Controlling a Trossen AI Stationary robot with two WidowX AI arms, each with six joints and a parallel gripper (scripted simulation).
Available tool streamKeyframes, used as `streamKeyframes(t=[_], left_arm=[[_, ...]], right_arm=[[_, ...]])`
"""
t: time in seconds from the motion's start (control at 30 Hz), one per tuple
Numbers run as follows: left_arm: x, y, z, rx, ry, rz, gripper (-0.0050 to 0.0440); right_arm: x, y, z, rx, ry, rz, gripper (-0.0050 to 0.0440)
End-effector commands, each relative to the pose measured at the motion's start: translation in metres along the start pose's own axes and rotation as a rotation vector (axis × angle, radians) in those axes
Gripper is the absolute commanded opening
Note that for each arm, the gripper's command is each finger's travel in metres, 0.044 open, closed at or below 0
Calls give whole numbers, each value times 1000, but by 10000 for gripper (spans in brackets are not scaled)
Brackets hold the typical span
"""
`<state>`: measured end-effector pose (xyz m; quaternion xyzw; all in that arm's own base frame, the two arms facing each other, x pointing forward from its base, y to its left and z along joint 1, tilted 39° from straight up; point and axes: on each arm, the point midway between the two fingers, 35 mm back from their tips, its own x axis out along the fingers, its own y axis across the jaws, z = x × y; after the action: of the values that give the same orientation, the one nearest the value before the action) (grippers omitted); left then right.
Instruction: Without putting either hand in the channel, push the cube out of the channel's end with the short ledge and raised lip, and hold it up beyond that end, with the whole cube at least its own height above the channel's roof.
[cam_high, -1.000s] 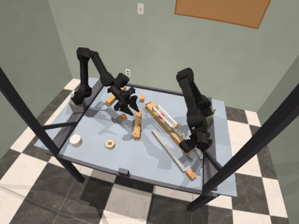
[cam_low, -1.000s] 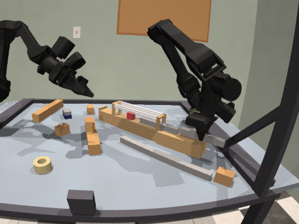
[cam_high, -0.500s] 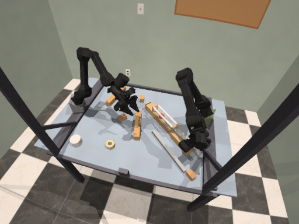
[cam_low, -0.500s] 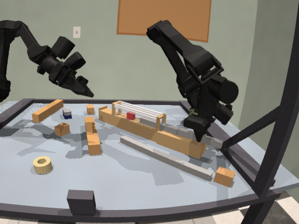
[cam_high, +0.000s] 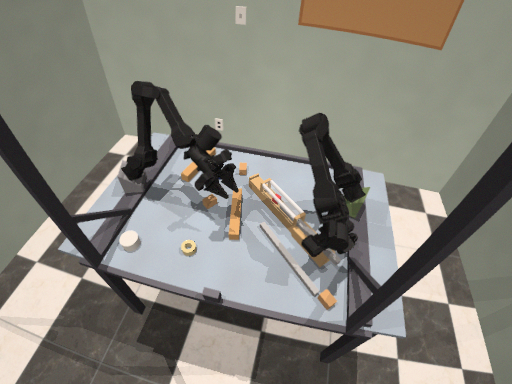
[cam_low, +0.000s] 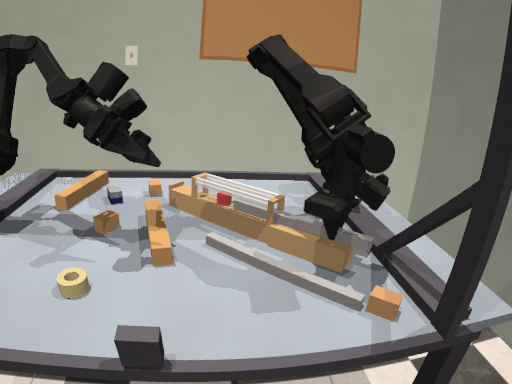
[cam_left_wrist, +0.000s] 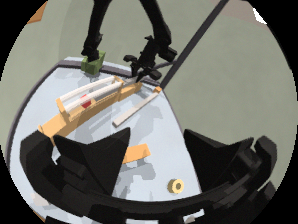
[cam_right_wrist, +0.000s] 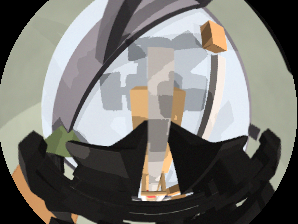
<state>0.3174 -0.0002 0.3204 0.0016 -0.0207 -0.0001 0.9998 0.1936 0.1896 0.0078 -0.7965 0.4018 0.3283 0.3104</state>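
The wooden channel (cam_high: 280, 206) lies slantwise on the table, roofed with white rods (cam_low: 239, 189). The red cube (cam_low: 224, 198) sits inside under the rods; it also shows in the top view (cam_high: 276, 198) and the left wrist view (cam_left_wrist: 85, 102). My right gripper (cam_low: 332, 229) is at the channel's near end, shut on a grey stick (cam_low: 350, 239) that lies along the channel. In the right wrist view the stick (cam_right_wrist: 160, 90) runs out from between the fingers. My left gripper (cam_low: 150, 160) is open and empty, high above the table, off the channel's far end, where a small raised lip (cam_low: 176, 186) shows.
A long grey bar (cam_low: 285, 270) lies on the table beside the channel. Wooden bars (cam_low: 159, 232) (cam_low: 81, 189) and small blocks (cam_low: 384, 302) (cam_low: 106, 221) (cam_low: 155, 187) are scattered about. There are also a yellow ring (cam_low: 73, 282), a white cylinder (cam_high: 129, 240), and a blue-and-white cube (cam_low: 115, 194).
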Motion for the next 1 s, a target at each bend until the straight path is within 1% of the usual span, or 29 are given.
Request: streamKeyframes(t=[0.0,0.27,0.37,0.53,0.83,0.93,0.97], left_arm=[[-2,0,9,-3,-24,-1,327],[-2,0,9,-3,-24,-1,327],[-2,0,9,-3,-24,-1,327],[-2,0,9,-3,-24,-1,327],[-2,0,9,-3,-24,-1,327],[-2,0,9,-3,-24,-1,327],[-2,0,9,-3,-24,-1,327]], right_arm=[[-6,-4,-7,13,-11,-19,0],[-5,-4,-18,12,-10,-19,0],[-6,-4,-17,13,-10,-19,0],[-5,-4,-26,13,-9,-19,0],[-5,-4,-38,12,-8,-19,0],[-5,-4,-37,13,-9,-19,0],[-5,-4,-41,12,-8,-19,0]])
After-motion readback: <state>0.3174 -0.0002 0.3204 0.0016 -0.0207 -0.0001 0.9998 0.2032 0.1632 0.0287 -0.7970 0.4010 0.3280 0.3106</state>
